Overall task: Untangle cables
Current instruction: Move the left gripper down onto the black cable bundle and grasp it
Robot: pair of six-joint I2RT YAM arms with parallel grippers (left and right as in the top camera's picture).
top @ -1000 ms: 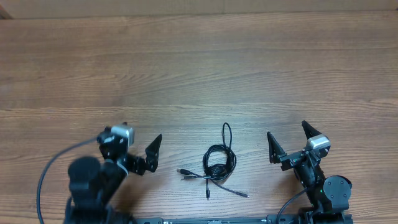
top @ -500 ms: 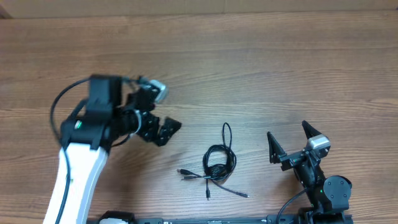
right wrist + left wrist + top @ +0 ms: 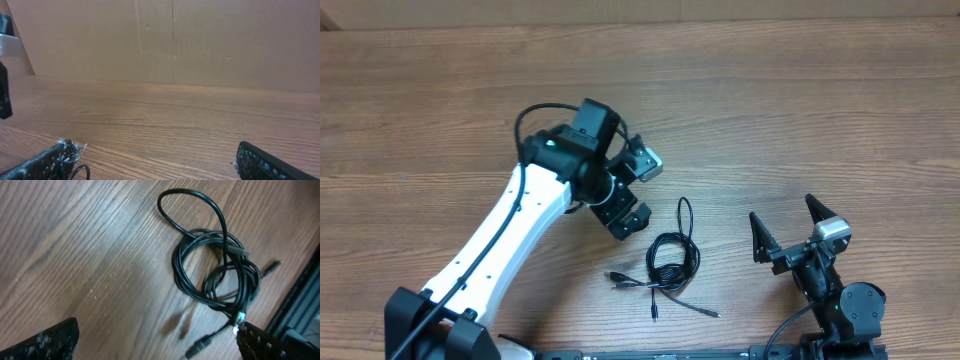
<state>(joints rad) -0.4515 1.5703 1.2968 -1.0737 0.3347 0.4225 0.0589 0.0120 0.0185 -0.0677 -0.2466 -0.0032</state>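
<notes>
My left tool (image 3: 628, 218) has swung across the bench (image 3: 800, 110) to hover just beside the tangled black cables (image 3: 672, 262) lying near its front edge, jaws wide and empty, while my right tool (image 3: 786, 225) stays parked, open and empty.

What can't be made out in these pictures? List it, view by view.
Overhead: the cables are too small to count or to trace their crossings.
Left wrist: one cable end disappears behind a finger of the left gripper.
Right wrist: only a sliver of cable shows at the bottom edge, beside the right gripper; the rest is cut off.
</notes>
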